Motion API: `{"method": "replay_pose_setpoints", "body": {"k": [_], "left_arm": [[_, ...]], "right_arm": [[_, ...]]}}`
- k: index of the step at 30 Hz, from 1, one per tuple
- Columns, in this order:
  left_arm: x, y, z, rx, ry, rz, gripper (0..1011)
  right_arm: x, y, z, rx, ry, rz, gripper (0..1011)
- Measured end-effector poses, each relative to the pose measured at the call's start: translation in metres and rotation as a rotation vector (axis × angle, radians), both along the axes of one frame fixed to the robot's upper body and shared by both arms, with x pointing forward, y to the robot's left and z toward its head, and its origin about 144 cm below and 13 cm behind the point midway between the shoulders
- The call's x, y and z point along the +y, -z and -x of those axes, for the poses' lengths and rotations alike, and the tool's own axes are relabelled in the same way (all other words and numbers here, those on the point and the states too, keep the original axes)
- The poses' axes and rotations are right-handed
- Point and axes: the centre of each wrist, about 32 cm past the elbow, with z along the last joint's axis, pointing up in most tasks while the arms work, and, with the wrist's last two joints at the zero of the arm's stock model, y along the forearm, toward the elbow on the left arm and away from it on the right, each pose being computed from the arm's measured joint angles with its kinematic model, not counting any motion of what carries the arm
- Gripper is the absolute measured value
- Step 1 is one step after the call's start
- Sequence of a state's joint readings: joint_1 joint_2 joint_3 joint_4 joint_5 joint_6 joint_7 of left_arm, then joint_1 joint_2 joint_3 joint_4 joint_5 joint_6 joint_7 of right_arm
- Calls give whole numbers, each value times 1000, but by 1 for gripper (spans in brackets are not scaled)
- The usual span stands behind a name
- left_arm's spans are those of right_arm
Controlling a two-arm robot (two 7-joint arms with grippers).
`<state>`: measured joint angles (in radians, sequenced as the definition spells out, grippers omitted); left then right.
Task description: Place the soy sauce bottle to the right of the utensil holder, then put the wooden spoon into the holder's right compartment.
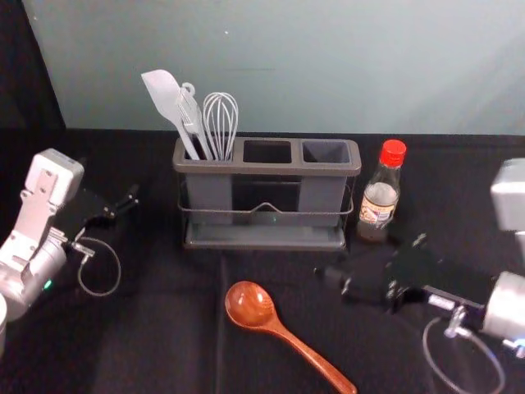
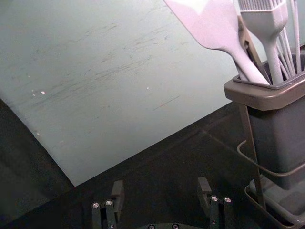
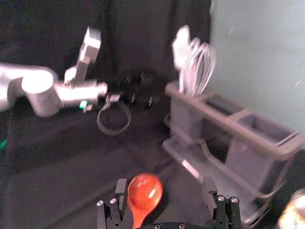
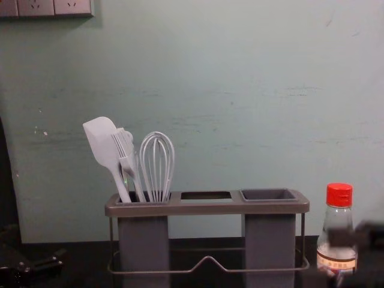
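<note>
The soy sauce bottle (image 1: 380, 197) stands upright on the table, right of the utensil holder (image 1: 267, 167); its red cap (image 4: 339, 195) shows in the chest view. My right gripper (image 1: 374, 258) is open in front of the bottle and above the table, and nothing is held between its fingertips (image 3: 165, 182). The wooden spoon (image 1: 250, 304) lies in front of the holder, bowl toward the left, handle running to the near right. The holder's right compartment (image 4: 269, 195) has no utensil in it. My left gripper (image 1: 115, 210) idles left of the holder, open in its wrist view (image 2: 161, 183).
A white spatula (image 4: 102, 144), a brush (image 4: 127, 159) and a whisk (image 4: 157, 165) stand in the holder's left compartment. Behind the black table (image 1: 156, 328) rises a pale green wall (image 1: 328, 66). Cable loops hang near both wrists.
</note>
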<state>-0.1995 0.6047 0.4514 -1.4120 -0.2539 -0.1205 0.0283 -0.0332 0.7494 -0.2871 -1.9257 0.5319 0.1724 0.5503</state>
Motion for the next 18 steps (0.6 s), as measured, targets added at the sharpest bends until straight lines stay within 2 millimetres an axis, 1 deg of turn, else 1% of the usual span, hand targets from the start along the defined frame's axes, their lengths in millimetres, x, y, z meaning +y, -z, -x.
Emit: {"method": "replay_pose_setpoints", "body": {"k": [3, 7, 10, 18], "left_arm": [[0, 0, 0, 0, 0, 0, 1005], [0, 0, 0, 0, 0, 0, 1005], [0, 0, 0, 0, 0, 0, 1005], [0, 0, 0, 0, 0, 0, 1005]], "right_arm": [[14, 0, -7, 67, -33, 84, 1000], [27, -2, -15, 111, -58, 153, 1000], [44, -5, -26, 158, -86, 232, 1000], [80, -12, -44, 208, -114, 334, 1000]]}}
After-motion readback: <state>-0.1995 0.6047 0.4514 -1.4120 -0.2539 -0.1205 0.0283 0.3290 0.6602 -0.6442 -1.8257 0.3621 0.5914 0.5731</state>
